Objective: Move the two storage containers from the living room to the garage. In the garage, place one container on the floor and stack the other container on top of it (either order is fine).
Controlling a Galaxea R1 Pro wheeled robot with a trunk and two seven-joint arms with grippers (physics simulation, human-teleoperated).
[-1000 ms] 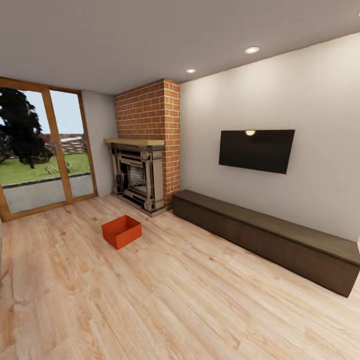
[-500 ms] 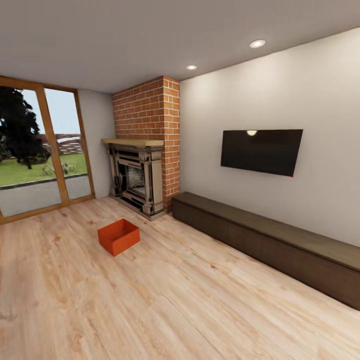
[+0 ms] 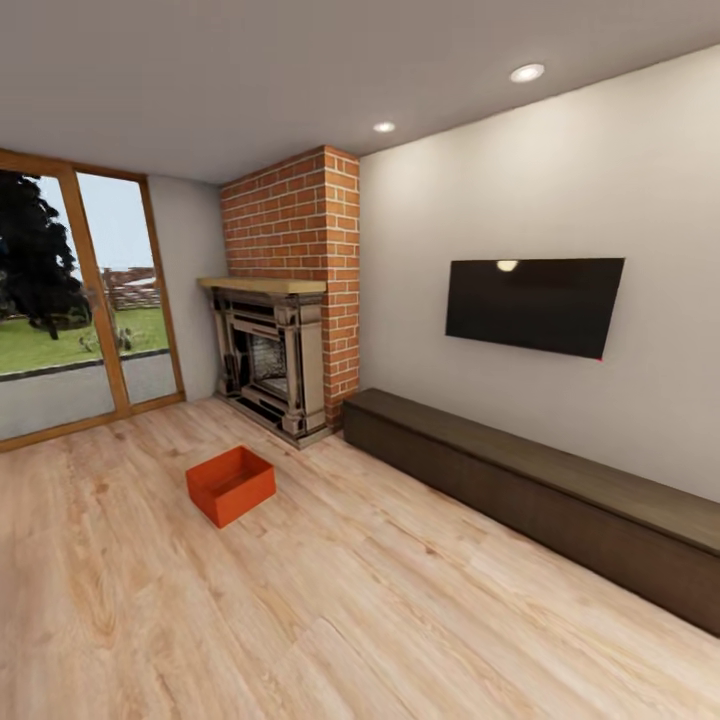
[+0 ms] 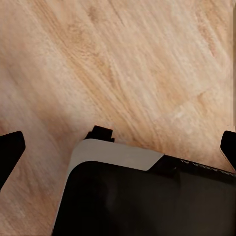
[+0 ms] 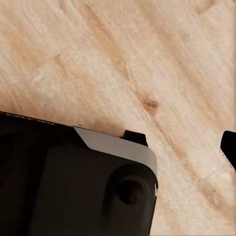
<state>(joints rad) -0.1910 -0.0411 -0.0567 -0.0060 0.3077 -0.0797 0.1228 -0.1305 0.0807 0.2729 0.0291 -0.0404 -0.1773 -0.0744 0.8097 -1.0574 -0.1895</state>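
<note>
While my head camera looks across the living room, I record one light wood-plank floor, one white wall, and one brick chimney breast rising above one carved-stone fireplace. One pair of wood-framed glass doors stands at the far left, with grass and a tree beyond the panes. One long dark wooden cabinet runs along the base of the white wall, starting just beside the fireplace. One black wall screen hangs above it, unlit, with no readable brand. Two recessed ceiling lights are on.

One storage container is counted here: orange-red, topless, upright on the planks, in front of the fireplace and well apart from the cabinet. It appears empty and bears no label that I can read.

At my left wrist, the left gripper points down over the planks, above my dark base with its pale rim; its two fingertips sit at opposite edges of the picture, spread wide, holding nothing. Faint lettering on the base is too small to read.

At my right wrist, only one fingertip of my right claw shows, above the same dark base; I cannot tell how wide that claw stands.
</note>
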